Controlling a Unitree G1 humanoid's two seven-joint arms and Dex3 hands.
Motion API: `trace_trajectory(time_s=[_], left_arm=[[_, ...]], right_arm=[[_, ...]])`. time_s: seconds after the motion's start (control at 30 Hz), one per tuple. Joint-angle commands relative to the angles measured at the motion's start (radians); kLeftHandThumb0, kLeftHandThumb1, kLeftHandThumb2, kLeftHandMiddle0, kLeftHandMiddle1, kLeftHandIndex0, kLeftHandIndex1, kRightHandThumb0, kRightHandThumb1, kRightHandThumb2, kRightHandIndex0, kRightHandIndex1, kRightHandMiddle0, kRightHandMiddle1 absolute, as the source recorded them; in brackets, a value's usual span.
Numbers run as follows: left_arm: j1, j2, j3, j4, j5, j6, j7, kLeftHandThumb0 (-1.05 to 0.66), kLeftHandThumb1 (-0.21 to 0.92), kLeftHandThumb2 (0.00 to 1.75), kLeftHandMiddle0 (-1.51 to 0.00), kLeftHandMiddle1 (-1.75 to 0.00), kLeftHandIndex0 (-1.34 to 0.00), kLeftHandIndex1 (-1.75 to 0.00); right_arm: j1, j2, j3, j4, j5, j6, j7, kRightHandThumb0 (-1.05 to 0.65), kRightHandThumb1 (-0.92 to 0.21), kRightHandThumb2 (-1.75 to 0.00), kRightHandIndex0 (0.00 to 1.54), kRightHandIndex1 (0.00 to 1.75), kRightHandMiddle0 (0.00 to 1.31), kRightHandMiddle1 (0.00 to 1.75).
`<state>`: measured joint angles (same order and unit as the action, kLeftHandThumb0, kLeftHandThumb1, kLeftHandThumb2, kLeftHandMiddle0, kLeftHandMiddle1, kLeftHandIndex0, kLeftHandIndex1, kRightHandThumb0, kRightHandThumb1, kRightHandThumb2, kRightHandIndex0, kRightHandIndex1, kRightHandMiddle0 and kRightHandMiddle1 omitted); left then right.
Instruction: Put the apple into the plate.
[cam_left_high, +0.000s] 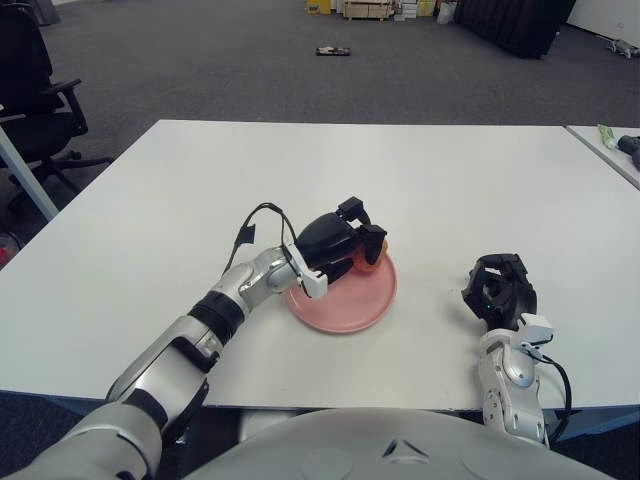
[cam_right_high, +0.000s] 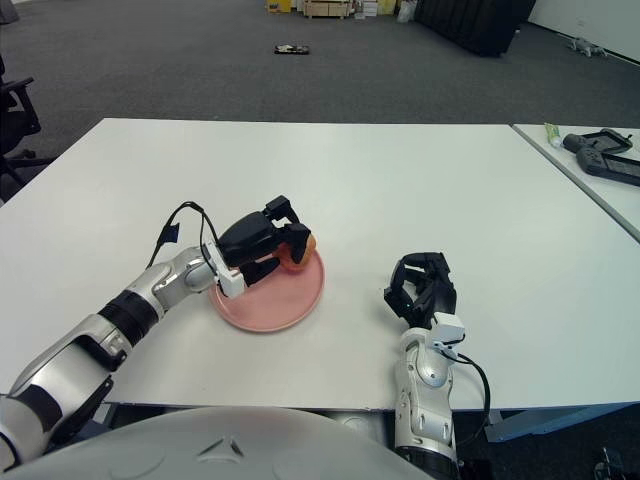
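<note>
We see the left hand (cam_left_high: 335, 243) with fingers (cam_left_high: 352, 211) wrapped around the apple (cam_left_high: 370, 255), a firm, smooth, likely slippery fruit best cupped around its middle, over the far rim of the plate (cam_left_high: 345, 310) near the desk's (cam_left_high: 450, 170) front edge; the right hand (cam_left_high: 498, 290), curled and holding nothing, shows right of the plate.

Silver jointed arms with black bands, black 3-finger left hand (cam_left_high: 335, 240), right hand (cam_left_high: 498, 290), black cables

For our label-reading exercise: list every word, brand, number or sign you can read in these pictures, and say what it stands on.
None can be read.
Round pink plate: plain, no print.
Red-orange apple, under the left hand: no sticker shows.
Right hand, right of the plate: no marking shows.
Cardboard boxes on the far floor: any print is too small to read.
</note>
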<state>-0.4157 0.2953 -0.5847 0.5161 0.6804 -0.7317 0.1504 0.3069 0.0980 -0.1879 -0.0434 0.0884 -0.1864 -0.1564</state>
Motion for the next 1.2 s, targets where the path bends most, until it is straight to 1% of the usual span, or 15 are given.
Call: trace_trajectory(time_s=[0.0, 0.03, 0.07, 0.1, 0.13, 0.2, 0.23, 0.33, 0.5, 0.63, 0.73, 0.8, 0.97, 1.03, 1.17], left_arm=[[0.043, 0.028, 0.002, 0.006, 0.013, 0.000, -0.023, -0.08, 0.43, 1.14, -0.52, -1.63, -0.40, -1.71], [0.045, 0.031, 0.007, 0.000, 0.009, -0.006, -0.019, -0.19, 0.54, 1.00, -0.40, -1.58, -0.36, -1.72], [0.046, 0.034, 0.011, -0.004, 0.006, -0.009, -0.019, -0.37, 0.55, 0.98, -0.30, -1.52, -0.23, -1.66], [0.049, 0.046, 0.025, -0.025, -0.015, -0.017, -0.035, -0.44, 0.55, 0.98, -0.27, -1.50, -0.18, -1.64], [0.051, 0.056, 0.037, -0.040, -0.031, -0.022, -0.047, -0.61, 0.65, 0.90, -0.14, -1.33, -0.09, -1.43], [0.064, 0.062, 0.055, -0.064, -0.067, -0.029, -0.066, -0.70, 0.73, 0.84, -0.07, -1.19, -0.05, -1.29], [0.073, 0.062, 0.063, -0.068, -0.083, -0.030, -0.070, -0.72, 0.75, 0.82, -0.06, -1.15, -0.04, -1.25], [0.097, 0.065, 0.090, -0.084, -0.121, -0.033, -0.079, -0.80, 0.87, 0.71, -0.01, -0.84, -0.01, -0.98], [0.142, 0.054, 0.148, -0.109, -0.174, -0.028, -0.065, -0.86, 0.91, 0.70, 0.00, -0.54, 0.00, -0.74], [0.194, 0.042, 0.211, -0.133, -0.245, -0.026, -0.056, -0.90, 0.92, 0.78, 0.00, -0.34, 0.00, -0.60], [0.225, 0.048, 0.249, -0.148, -0.277, -0.035, -0.060, -0.92, 0.92, 0.82, 0.00, -0.29, 0.00, -0.58], [0.246, 0.024, 0.277, -0.169, -0.315, -0.023, -0.053, -0.93, 0.92, 0.84, 0.00, -0.29, 0.00, -0.59], [0.295, -0.022, 0.350, -0.315, -0.425, 0.020, -0.061, -0.92, 0.92, 0.87, 0.00, -0.42, 0.00, -0.74], [0.306, -0.037, 0.370, -0.326, -0.422, 0.016, -0.044, -0.91, 0.92, 0.87, 0.00, -0.50, 0.00, -0.80], [0.333, -0.120, 0.421, -0.312, -0.553, 0.077, -0.044, -0.84, 0.92, 0.82, 0.00, -0.59, 0.00, -0.90]], right_arm=[[-0.008, -0.001, 0.003, -0.002, -0.003, 0.000, 0.005, -0.41, -0.55, -1.03, 0.77, 1.75, 0.43, 1.75], [-0.008, -0.001, 0.003, -0.001, 0.000, 0.000, 0.006, -0.41, -0.55, -1.03, 0.77, 1.75, 0.43, 1.75], [-0.008, -0.001, 0.003, -0.001, 0.001, 0.000, 0.007, -0.41, -0.55, -1.03, 0.77, 1.75, 0.43, 1.75], [-0.008, 0.001, 0.003, -0.003, 0.006, 0.000, 0.010, -0.41, -0.55, -1.03, 0.77, 1.75, 0.43, 1.75], [-0.007, 0.003, 0.003, -0.004, 0.010, -0.001, 0.011, -0.41, -0.55, -1.03, 0.76, 1.75, 0.43, 1.75], [-0.007, 0.004, 0.003, -0.006, 0.015, 0.001, 0.015, -0.41, -0.55, -1.03, 0.76, 1.75, 0.43, 1.75], [-0.006, 0.004, 0.003, -0.006, 0.014, 0.000, 0.015, -0.41, -0.55, -1.03, 0.76, 1.75, 0.43, 1.75], [-0.005, 0.003, 0.004, -0.003, 0.007, -0.002, 0.012, -0.41, -0.56, -1.02, 0.76, 1.75, 0.42, 1.75], [-0.007, -0.001, 0.003, 0.007, -0.007, -0.013, 0.009, -0.41, -0.56, -1.01, 0.77, 1.75, 0.42, 1.75], [-0.010, 0.001, 0.001, 0.013, 0.002, -0.020, 0.014, -0.41, -0.57, -1.01, 0.76, 1.75, 0.42, 1.75], [-0.013, 0.003, 0.000, 0.015, 0.006, -0.022, 0.014, -0.41, -0.57, -1.01, 0.76, 1.75, 0.42, 1.75], [-0.015, 0.005, -0.001, 0.019, 0.007, -0.024, 0.012, -0.41, -0.57, -1.01, 0.76, 1.75, 0.42, 1.75], [-0.020, 0.011, -0.001, 0.023, 0.008, -0.029, 0.008, -0.41, -0.57, -1.01, 0.76, 1.75, 0.42, 1.75], [-0.020, 0.011, 0.000, 0.023, 0.009, -0.029, 0.008, -0.41, -0.56, -1.01, 0.76, 1.75, 0.42, 1.75], [-0.022, 0.012, 0.002, 0.021, 0.009, -0.026, 0.009, -0.41, -0.57, -1.01, 0.76, 1.75, 0.42, 1.75]])
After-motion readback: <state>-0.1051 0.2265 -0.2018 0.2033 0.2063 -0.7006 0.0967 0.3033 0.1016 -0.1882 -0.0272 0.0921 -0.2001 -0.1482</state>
